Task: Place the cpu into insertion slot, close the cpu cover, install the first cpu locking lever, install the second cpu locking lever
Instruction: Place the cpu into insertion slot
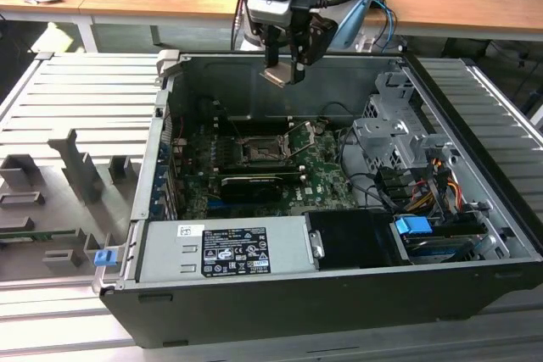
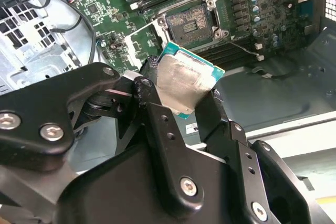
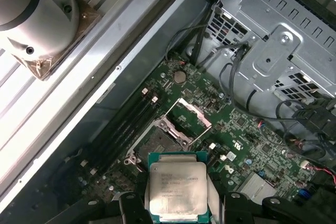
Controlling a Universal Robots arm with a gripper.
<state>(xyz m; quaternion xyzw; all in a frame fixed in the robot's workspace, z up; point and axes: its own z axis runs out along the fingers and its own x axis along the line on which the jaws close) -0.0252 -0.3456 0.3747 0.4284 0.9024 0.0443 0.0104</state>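
Fingers (image 1: 299, 61) of your gripper (image 1: 284, 74) are clamping the cpu (image 1: 276, 76) in the exterior view, hanging at upper centre of the frame, well above the slot (image 1: 259, 148) at centre.

In the second wrist view the cpu (image 2: 184, 85) is sitting tilted between the fingers (image 2: 157, 114), and the slot (image 2: 190, 20) is lying bare.

In the first wrist view the cover (image 3: 195, 110) is standing open beside the slot (image 3: 155, 142).

You are risking bent socket pins if the chip is going down tilted or turned the wrong way, and a slackening grip is risking a drop onto the board.
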